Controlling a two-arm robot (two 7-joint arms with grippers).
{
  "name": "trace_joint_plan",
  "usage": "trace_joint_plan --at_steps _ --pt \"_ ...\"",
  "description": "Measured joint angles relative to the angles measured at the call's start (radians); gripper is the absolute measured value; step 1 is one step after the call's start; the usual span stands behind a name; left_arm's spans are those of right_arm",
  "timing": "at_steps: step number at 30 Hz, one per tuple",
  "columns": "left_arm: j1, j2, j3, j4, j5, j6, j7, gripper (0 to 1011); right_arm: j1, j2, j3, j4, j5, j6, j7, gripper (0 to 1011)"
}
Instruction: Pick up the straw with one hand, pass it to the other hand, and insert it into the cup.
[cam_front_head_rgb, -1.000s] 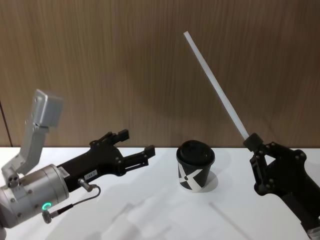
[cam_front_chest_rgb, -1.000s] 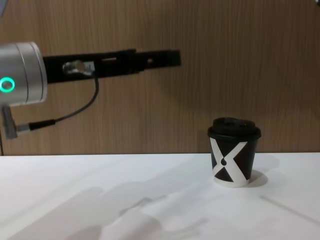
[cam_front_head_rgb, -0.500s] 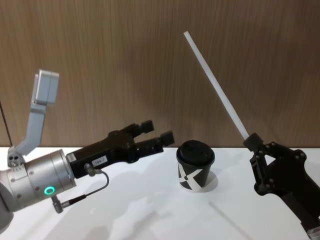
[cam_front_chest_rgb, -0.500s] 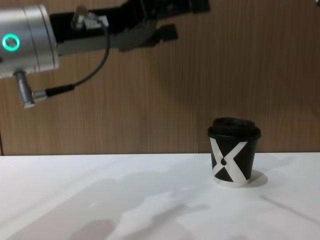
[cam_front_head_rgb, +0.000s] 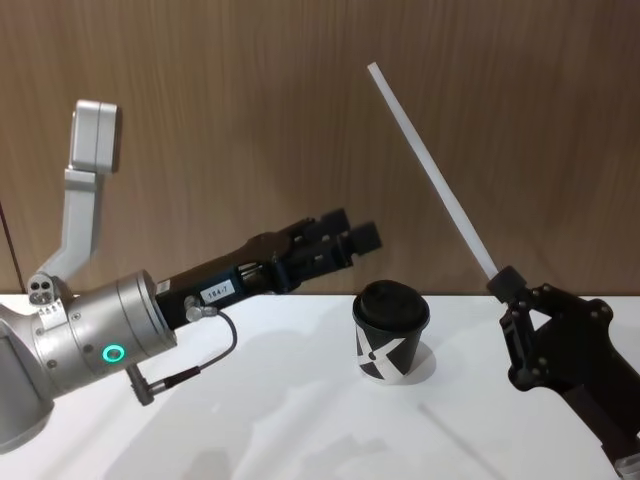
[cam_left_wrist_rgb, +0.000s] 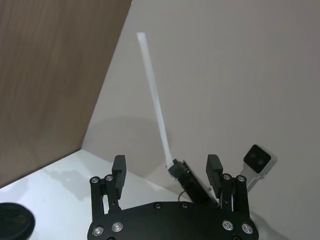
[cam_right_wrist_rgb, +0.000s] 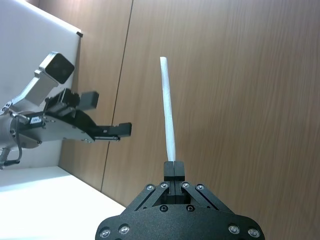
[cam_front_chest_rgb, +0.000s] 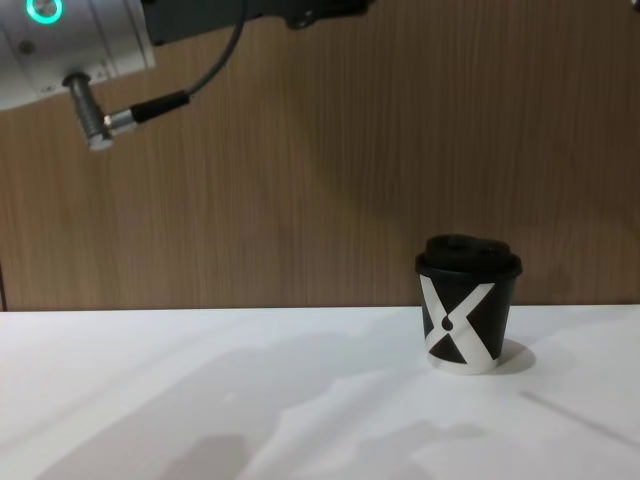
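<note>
Head view, and closest in at the lower right is the right gripper (cam_front_head_rgb: 503, 281), fingers pinched tight on the bottom end of the straw (cam_front_head_rgb: 430, 170). The straw is off the table (cam_front_head_rgb: 300, 420) and leans up and to the left, its free end high against the wood wall (cam_front_head_rgb: 250, 120). From the left comes the left gripper (cam_front_head_rgb: 350, 233), raised above the table, fingers spread and holding nothing. Its tips sit above and a little left of the cup (cam_front_head_rgb: 390, 335), well apart from the straw.

Left wrist view: the left gripper (cam_left_wrist_rgb: 166, 170) has both fingers wide, and farther off, framed between them, is the straw (cam_left_wrist_rgb: 154, 100) with the right gripper (cam_left_wrist_rgb: 181, 172) at its base.

Right wrist view: the right gripper (cam_right_wrist_rgb: 174, 168) is clamped on the straw (cam_right_wrist_rgb: 169, 115), which runs straight out from the tips. The left gripper (cam_right_wrist_rgb: 107, 116) is beyond it, gaping.

Chest view: the cup (cam_front_chest_rgb: 468, 315) stands upright on the table (cam_front_chest_rgb: 200, 400), right of centre, lid on, white X facing us. The wood wall closes off the back.
</note>
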Motion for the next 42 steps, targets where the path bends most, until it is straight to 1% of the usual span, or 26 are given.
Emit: trace_joint_plan --at_steps 5,9,21,31,42 --pt "-0.015 -0.016 0.005 0.013 -0.024 0.011 0.001 1003 0.000 0.000 0.000 0.000 0.000 0.000 0.000 0" --pt "-0.027 -0.028 0.013 0.030 -0.034 0.018 0.009 1003 0.000 0.000 0.000 0.000 0.000 0.000 0.000 0" --pt "-0.079 -0.061 0.051 0.109 -0.045 0.033 0.013 1003 0.000 0.000 0.000 0.000 0.000 0.000 0.000 0" --pt "-0.123 -0.086 0.081 0.176 -0.057 0.036 -0.019 1003 0.000 0.000 0.000 0.000 0.000 0.000 0.000 0" --pt "-0.149 -0.103 0.097 0.211 -0.076 0.035 -0.049 1003 0.000 0.000 0.000 0.000 0.000 0.000 0.000 0"
